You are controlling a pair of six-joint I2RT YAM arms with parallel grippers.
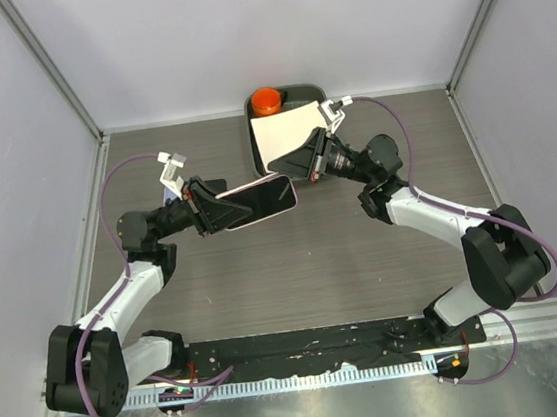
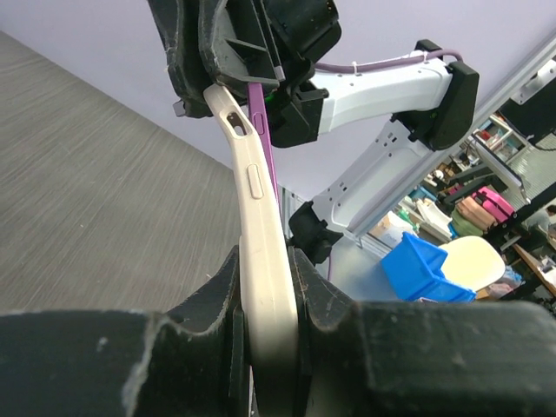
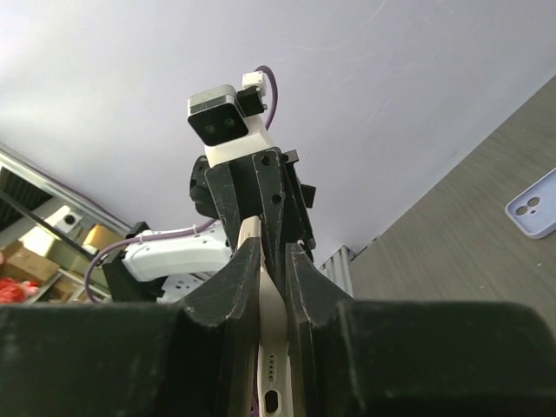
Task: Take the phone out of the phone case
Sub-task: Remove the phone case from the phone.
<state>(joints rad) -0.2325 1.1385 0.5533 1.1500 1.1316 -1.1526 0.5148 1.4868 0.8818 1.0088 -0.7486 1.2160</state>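
Both tools hang over mid-tabletop (image 1: pixel 296 277), each clamped on one end of the phone (image 1: pixel 261 201), which is held in the air between them. Its long axis runs 8 to 2 o'clock: left tool (image 1: pixel 227 214) at 8, right tool (image 1: pixel 295 174) at 2, neither nearer. Fingers hide only the left end; whether the cream phone case (image 2: pixel 261 261) has started peeling off is unclear from any view.
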